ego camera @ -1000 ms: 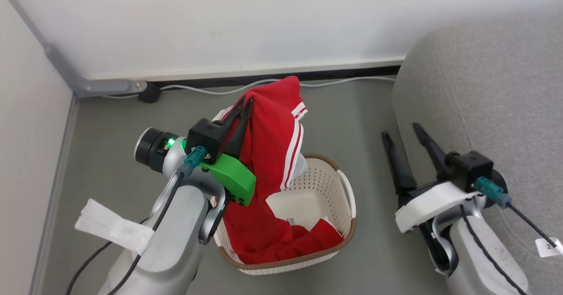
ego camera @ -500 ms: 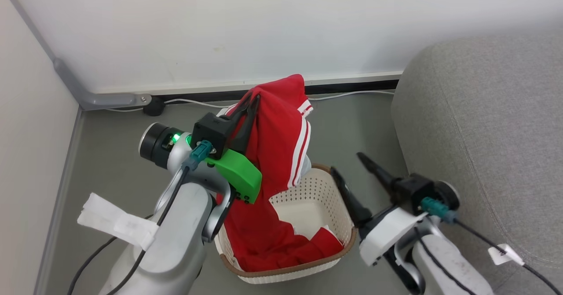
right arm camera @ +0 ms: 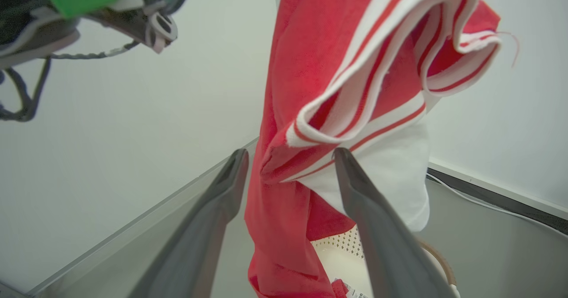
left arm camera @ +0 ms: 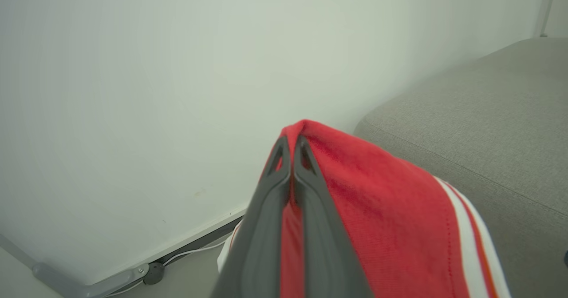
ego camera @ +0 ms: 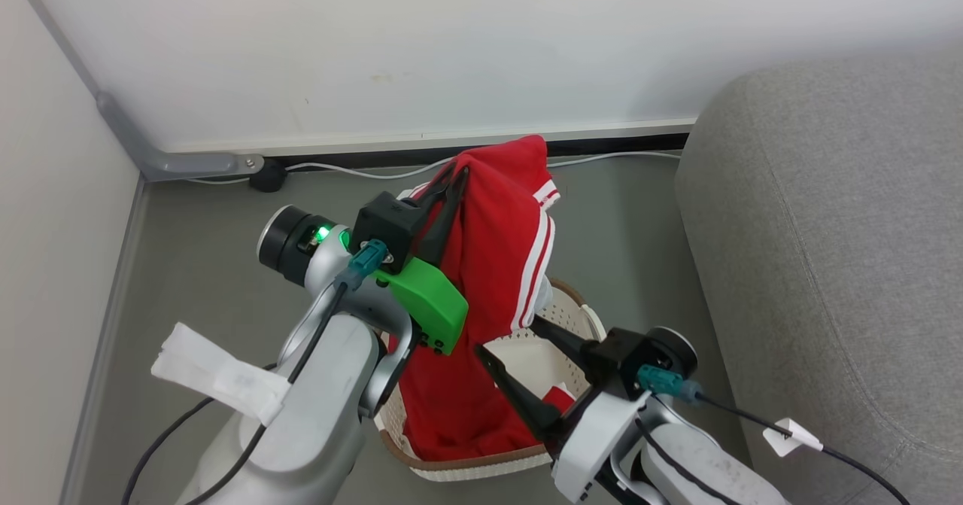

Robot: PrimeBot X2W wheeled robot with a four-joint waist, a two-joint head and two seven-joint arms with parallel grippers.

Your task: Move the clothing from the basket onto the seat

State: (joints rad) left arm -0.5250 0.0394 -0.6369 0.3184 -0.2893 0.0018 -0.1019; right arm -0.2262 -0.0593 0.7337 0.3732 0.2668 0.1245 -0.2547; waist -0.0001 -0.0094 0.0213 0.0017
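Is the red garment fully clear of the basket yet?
No, the lower end of the clothing lies bunched inside the basket while its top hangs lifted above.

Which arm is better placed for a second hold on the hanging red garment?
Right, probably. The right end effector is open and aimed at the red white-striped fabric garment hanging into the cream perforated plastic basket; the left end effector is shut on its top fold.

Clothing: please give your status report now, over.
Left gripper shut on the clothing, held up over the basket, lower end inside it. Right gripper open, near the hanging fabric. Way to the seat looks free.
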